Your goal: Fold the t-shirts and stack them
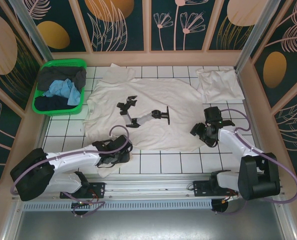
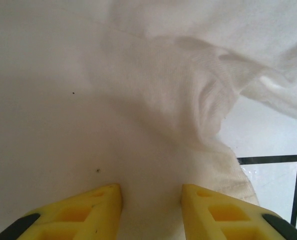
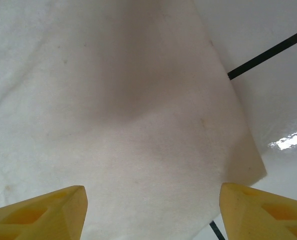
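Green basket (image 1: 44, 110) back-left holds dark garments (image 1: 63, 76) and light blue cloth (image 1: 63, 90) | spread t-shirt (image 1: 148, 100) central (second t-shirt (image 1: 218, 83) back-right) | my left gripper (image 2: 151, 189) is part open over its near-left sleeve | right gripper (image 3: 153, 189) gapes over its right edge

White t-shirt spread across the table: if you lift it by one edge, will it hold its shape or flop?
Likely floppy: the spread white t-shirt lies wrinkled, with soft bunched folds at its near edge. Probably light, since the cloth looks thin. Pushed, it would more likely crumple than slide whole across the tiled table.
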`<state>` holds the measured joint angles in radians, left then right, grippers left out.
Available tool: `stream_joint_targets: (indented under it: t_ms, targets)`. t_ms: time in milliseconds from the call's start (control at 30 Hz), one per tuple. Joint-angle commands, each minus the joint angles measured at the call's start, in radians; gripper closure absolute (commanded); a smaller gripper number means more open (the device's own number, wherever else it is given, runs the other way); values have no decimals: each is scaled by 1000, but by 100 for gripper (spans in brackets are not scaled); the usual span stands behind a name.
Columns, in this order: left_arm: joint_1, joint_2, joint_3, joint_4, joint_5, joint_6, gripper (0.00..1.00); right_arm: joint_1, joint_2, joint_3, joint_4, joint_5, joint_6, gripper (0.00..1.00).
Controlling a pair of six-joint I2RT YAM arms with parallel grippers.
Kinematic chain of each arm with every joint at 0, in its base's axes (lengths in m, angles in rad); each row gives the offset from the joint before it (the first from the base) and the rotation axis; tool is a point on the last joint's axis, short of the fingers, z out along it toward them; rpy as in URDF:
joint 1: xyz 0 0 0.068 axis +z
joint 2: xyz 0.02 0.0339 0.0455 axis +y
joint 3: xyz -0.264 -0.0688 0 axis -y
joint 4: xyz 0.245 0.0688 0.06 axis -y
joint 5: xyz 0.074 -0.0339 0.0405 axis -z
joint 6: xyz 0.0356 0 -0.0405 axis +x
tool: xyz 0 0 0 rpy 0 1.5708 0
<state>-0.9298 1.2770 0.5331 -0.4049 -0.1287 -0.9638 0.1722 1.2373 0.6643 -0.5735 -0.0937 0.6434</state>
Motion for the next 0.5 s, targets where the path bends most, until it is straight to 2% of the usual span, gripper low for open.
stream_joint_targets:
  t_ms: [0, 100, 200, 333, 467]
  targets:
    - [-8, 10, 50, -142, -27, 25, 62, 4, -17, -7, -45, 74, 36, 30]
    - [-15, -81, 96, -253, -53, 13, 62, -3, -32, -31, -53, 91, 64, 31]
    - [-65, -115, 88, -264, -33, -9, 61, -2, -40, -64, -47, 77, 105, 32]
    - [-101, -27, 44, -154, 23, 2, 57, 16, -78, -102, -24, 66, 146, 33]
    - [-102, 48, 17, -82, 12, 20, 52, 23, -79, -126, 5, 63, 163, 37]
